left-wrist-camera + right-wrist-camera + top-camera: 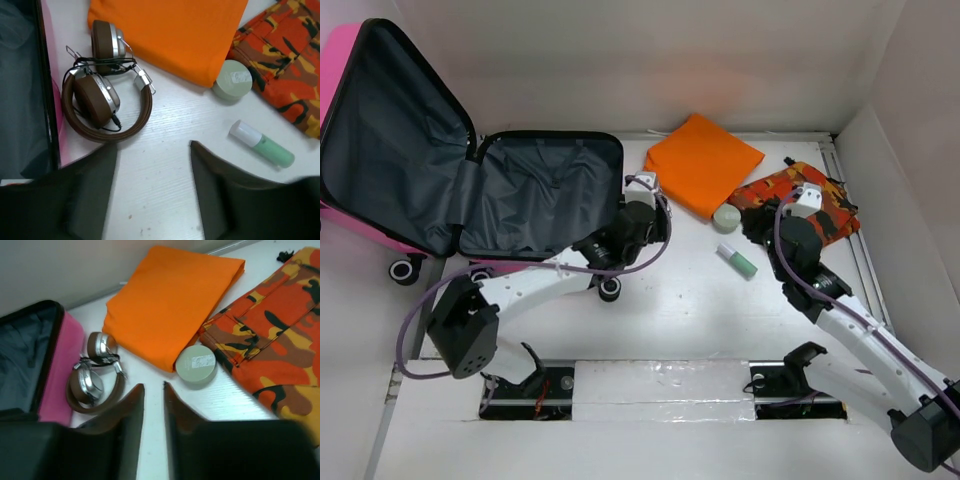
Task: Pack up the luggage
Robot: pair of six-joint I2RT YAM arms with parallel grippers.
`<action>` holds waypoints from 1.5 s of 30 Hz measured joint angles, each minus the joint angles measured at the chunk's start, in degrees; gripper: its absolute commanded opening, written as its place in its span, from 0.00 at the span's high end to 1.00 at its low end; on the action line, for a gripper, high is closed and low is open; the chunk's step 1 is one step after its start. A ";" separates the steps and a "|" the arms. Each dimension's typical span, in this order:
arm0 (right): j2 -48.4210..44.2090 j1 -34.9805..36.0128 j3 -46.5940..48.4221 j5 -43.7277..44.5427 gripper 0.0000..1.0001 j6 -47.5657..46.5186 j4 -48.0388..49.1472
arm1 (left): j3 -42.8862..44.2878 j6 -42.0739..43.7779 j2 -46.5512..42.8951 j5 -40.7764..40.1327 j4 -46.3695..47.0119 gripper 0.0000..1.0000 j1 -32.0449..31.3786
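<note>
The hot-pink luggage (540,190) lies open at the left, with its dark grey lining bare; its edge also shows in the left wrist view (22,85) and the right wrist view (55,365). My left gripper (658,213) hovers just right of the luggage, with its jaws half open and empty (154,150). Brown headphones (100,100) lie on the table just ahead of it, beside the luggage rim. My right gripper (760,225) hangs by the camouflage cloth (825,205), its jaws open by a narrow gap and empty (153,387). The headphones (92,380) lie ahead to its left.
A folded orange cloth (705,160) lies at the back middle. A round pale green tin (726,217) sits at its front corner, between the two grippers. A green tube with a white cap (737,260) lies in front of the tin. White walls enclose the table.
</note>
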 measured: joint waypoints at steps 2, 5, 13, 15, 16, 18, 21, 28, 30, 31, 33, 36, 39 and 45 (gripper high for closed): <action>-0.85 -0.15 -0.31 0.28 1.00 0.37 0.11 | 2.71 0.59 2.78 -1.16 -0.28 0.84 -0.33; -1.75 -0.37 -0.44 0.48 1.00 1.40 0.28 | 6.86 2.23 7.82 -3.78 -2.03 0.99 -1.44; -2.19 -0.79 -0.90 0.50 0.50 2.32 0.72 | 16.26 5.29 22.45 -7.63 -6.60 0.67 -2.71; -2.19 -0.79 -0.90 0.50 0.50 2.34 0.74 | 17.55 5.73 25.14 -7.72 -7.61 0.67 -2.36; -2.19 -0.79 -0.96 0.50 0.50 2.36 0.90 | 18.64 5.86 26.62 -7.43 -8.17 0.67 -2.10; -2.27 -1.09 -1.11 0.42 0.50 2.38 1.01 | 20.98 6.25 29.75 -6.64 -8.46 0.67 -1.27; -2.34 -1.46 -1.16 0.07 0.50 2.45 1.03 | 23.96 7.19 33.92 -5.16 -8.61 0.67 0.55; -2.36 -1.49 -1.20 -0.85 0.50 2.45 1.11 | 31.69 8.57 43.25 -4.37 -10.43 0.69 3.80; -2.51 -1.49 -1.25 -1.20 0.50 2.45 1.11 | 32.11 8.59 44.39 -3.45 -10.64 0.74 4.35; -2.67 -1.49 -1.31 -1.27 0.50 2.45 1.11 | 32.22 8.57 44.83 -2.78 -10.84 0.88 4.55; -2.95 -1.55 -1.46 -1.40 0.50 2.45 1.29 | 32.50 8.44 45.07 -1.20 -10.56 1.00 4.94; -3.04 -1.86 -1.53 -1.49 0.50 2.45 1.33 | 32.50 8.17 45.00 0.66 -10.43 1.00 5.16; -3.04 -1.90 -1.81 -1.62 0.50 2.45 1.49 | 29.59 7.98 42.80 1.11 -9.35 1.00 4.55; -2.32 -1.90 -1.95 -2.82 0.50 2.47 1.64 | 21.27 6.58 26.56 0.92 -11.41 1.00 0.20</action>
